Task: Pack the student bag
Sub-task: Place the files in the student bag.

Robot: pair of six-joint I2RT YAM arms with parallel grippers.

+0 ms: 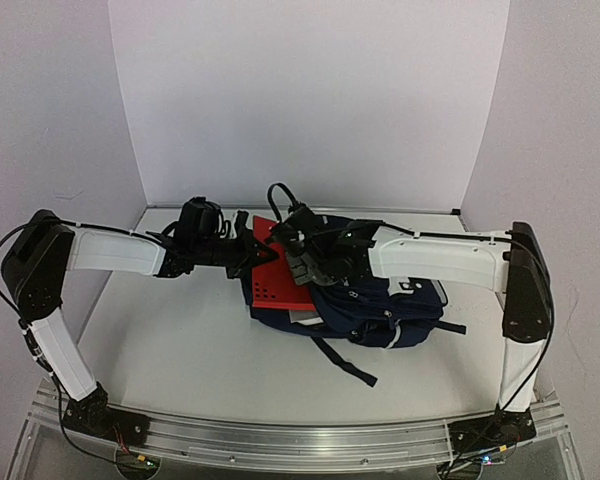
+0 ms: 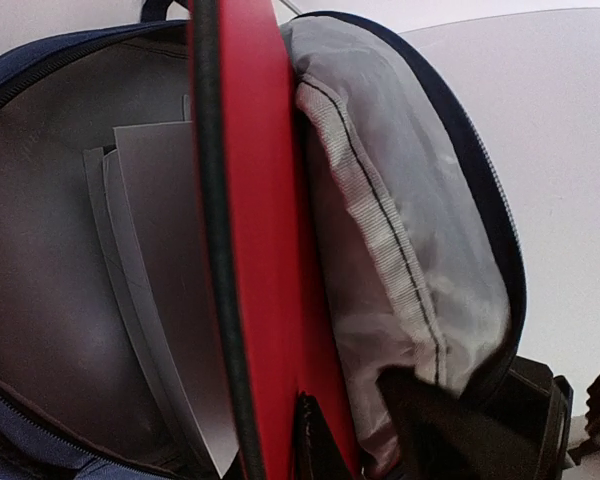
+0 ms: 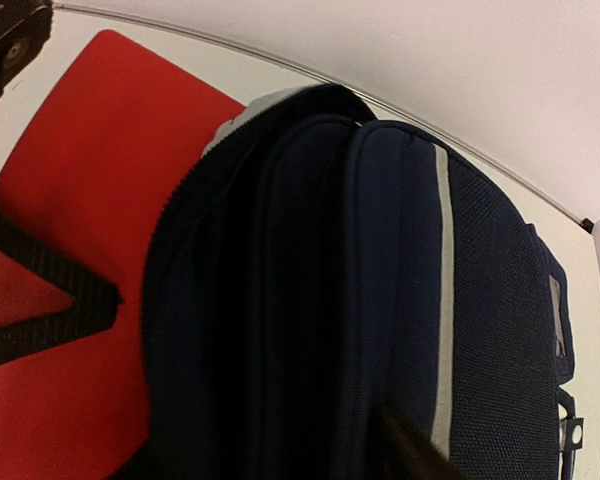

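You are looking down on a white table [image 1: 170,350] with the student bag [image 1: 390,312] lying on its side right of centre, its mouth turned to your left and its dark shoulder straps [image 1: 342,362] trailing toward the arm bases. A red book [image 1: 272,285] sticks out of that mouth, part in and part out.

Your left gripper [image 1: 248,256] reaches in from the left and is closed flat on the near edge of the red book. From the left wrist camera, the book stands edge-on down the middle of the view. The bag's light grey lining [image 2: 390,230] bulges just to its right, and pale grey sheets [image 2: 155,280] lie inside the bag to its left.

Your right gripper [image 1: 302,258] sits over the bag's upper rim, beside the book. One dark fingertip [image 3: 412,455] shows against the navy fabric in the right wrist view. You cannot tell from any view how wide these jaws stand or whether they have the fabric.
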